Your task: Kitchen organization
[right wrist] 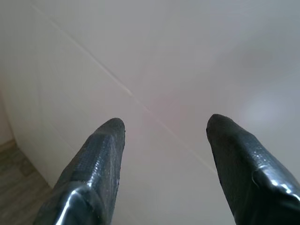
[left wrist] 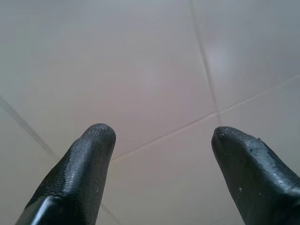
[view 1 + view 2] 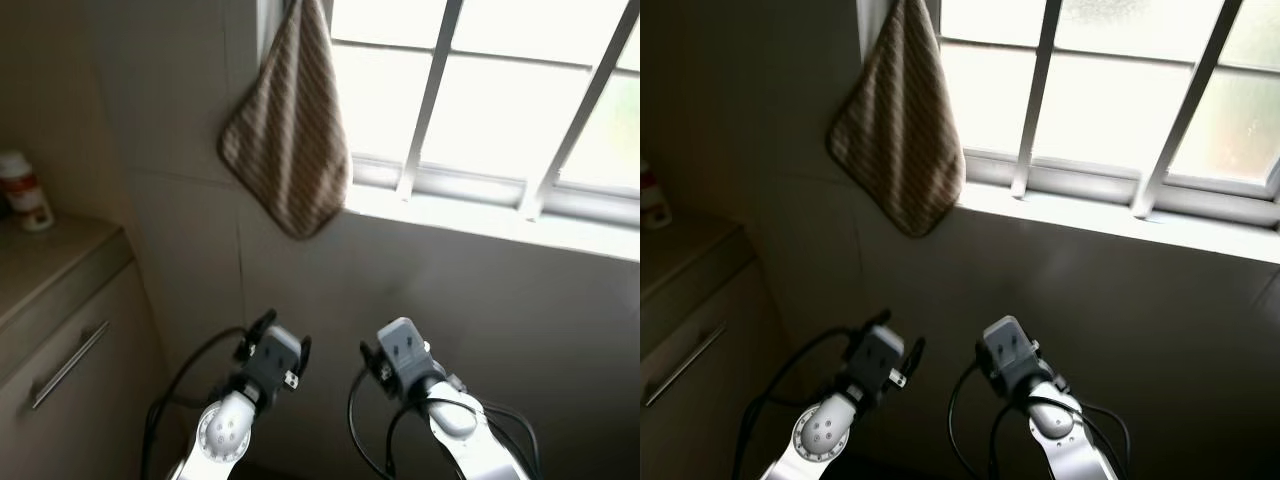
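Striped cloth point(image 3: 288, 140) hanging by the window point(image 3: 480, 100); left gripper point(image 2: 159, 140) and right gripper point(image 1: 161, 136) below it, jaws released, empty. Risk: bumping tiled wall point(image 3: 180, 230) if pushed closer.

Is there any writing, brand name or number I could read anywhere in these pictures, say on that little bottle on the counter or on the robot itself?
Nothing here can be read.
Small bottle on the counter: it has a red and white label, but it is too small and blurred to make out.
Striped cloth by the window: a pattern, no lettering.
Left gripper and right gripper: plain black fingers, no markings.
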`<state>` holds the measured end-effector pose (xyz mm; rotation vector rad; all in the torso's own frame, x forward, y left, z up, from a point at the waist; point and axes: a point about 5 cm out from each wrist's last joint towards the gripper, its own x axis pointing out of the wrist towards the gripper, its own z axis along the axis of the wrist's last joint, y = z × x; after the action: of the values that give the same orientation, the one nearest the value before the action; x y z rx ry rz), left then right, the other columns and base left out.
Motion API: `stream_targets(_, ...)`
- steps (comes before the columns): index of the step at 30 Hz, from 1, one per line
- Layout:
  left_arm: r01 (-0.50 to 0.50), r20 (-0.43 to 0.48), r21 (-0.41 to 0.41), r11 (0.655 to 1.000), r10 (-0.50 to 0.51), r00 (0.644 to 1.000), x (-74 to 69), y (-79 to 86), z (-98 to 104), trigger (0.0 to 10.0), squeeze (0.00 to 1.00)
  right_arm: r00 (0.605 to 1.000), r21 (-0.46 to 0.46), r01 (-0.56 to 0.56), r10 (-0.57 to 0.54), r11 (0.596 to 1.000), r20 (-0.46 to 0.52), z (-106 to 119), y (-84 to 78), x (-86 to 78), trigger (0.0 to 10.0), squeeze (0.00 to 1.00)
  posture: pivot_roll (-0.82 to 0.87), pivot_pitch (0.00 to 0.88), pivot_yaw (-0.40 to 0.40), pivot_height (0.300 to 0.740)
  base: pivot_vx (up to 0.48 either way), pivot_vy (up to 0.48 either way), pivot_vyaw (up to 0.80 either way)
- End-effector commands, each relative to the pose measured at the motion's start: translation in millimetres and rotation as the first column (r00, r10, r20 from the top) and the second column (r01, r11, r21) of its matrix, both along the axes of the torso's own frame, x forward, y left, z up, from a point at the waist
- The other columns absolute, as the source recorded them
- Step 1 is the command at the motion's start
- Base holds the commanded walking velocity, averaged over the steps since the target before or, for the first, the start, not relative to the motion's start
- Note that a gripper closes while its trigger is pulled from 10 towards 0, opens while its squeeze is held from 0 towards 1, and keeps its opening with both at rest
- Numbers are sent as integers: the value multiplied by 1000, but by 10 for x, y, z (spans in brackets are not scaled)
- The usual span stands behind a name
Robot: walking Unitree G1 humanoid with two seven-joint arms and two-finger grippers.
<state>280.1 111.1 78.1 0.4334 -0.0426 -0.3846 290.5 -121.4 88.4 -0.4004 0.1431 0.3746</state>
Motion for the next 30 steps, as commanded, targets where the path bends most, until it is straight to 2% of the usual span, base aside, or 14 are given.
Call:
stream_targets(1, 9, 2, -4, 1000, -9, 1000, 14, -36, 17, 10000, 0, 1000, -21, 6, -7, 1000, -13, -29, -55, -5, 10000, 0, -6, 0, -2, 740, 0, 0, -788)
stream_targets(8, 10, 3, -5, 1000, -10, 1000, 23, -32, 26, 10000, 0, 1000, -21, 5, -5, 1000, -12, -23, -50, 5, 10000, 0, -7, 0, 0, 740, 0, 0, -788)
stream_targets(13, 7, 0, 2, 1000, -7, 1000, 28, -29, 24, 10000, 0, 1000, -23, -1, 1, 1000, -4, -13, -45, 6, 10000, 0, -7, 0, 1, 740, 0, -457, -742)
stream_targets(23, 5, 0, -4, 1000, -5, 1000, 33, -25, 23, 10000, 0, 1000, -48, -23, 23, 999, 6, -3, -11, 2, 10000, 0, -9, 0, 2, 740, 0, -480, 0)
stream_targets(30, -1, 7, -30, 1000, 2, 1000, 31, -16, 41, 10000, 0, 1000, -51, -26, 26, 998, 1, -7, -12, 2, 10000, 0, -8, 0, 0, 740, 0, -77, 0)
